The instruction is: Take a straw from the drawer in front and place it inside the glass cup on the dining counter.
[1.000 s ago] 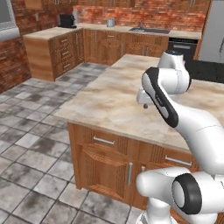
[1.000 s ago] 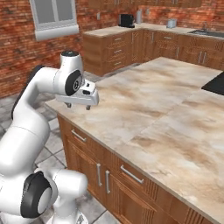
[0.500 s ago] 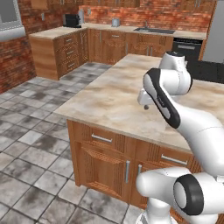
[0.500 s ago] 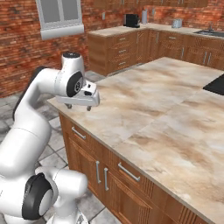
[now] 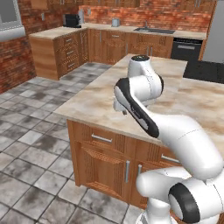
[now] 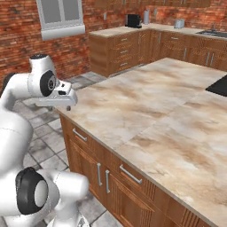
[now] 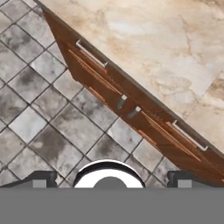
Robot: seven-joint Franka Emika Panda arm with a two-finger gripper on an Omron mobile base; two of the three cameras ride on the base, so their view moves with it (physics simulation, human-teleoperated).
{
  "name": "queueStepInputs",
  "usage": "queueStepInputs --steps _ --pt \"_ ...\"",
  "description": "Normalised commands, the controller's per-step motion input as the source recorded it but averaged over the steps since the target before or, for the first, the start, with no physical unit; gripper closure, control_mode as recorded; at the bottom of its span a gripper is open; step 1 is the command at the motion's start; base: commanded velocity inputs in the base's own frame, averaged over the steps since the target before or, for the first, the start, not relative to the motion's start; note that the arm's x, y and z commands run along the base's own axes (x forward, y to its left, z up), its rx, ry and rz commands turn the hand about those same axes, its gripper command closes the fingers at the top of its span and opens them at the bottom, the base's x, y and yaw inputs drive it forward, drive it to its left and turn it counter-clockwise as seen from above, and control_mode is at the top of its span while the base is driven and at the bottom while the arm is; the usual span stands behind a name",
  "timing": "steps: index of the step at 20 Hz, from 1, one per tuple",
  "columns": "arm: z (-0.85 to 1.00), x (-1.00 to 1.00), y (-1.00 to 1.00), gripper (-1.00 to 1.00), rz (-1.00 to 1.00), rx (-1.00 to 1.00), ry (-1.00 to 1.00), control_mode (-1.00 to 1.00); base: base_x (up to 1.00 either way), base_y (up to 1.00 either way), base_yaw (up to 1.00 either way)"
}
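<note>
The gripper (image 6: 67, 105) hangs over the near corner of the worktop (image 6: 146, 115), pointing down; its jaws are parted. Below that edge, two drawers with horizontal silver handles sit closed, one (image 5: 101, 138) at the left, another (image 7: 188, 135) further along. A black cooktop (image 5: 205, 71) is inset at the far edge.
</note>
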Motion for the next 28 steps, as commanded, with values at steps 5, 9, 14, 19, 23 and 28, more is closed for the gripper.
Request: queueStepInputs --steps 5,9,14,19,23,28 --pt "-0.23 0.0 1.0 -1.0 -0.04 -0.24 0.0 -1.0 0.0 0.0 0.0" --pt "-0.32 0.03 0.97 -1.0 -0.03 -0.25 0.0 -1.0 0.0 0.0 0.0" --pt "-0.42 0.07 0.74 -1.0 -0.01 -0.28 0.0 -1.0 0.0 0.0 0.0" --pt "-0.5 0.12 0.46 -1.0 0.0 -0.28 0.0 -1.0 0.0 0.0 0.0" --pt "-0.46 0.36 0.32 -1.0 0.0 -0.25 0.0 -1.0 0.0 0.0 0.0" --pt "-0.43 0.39 0.07 -1.0 0.0 -0.22 0.0 -1.0 0.0 0.0 0.0"
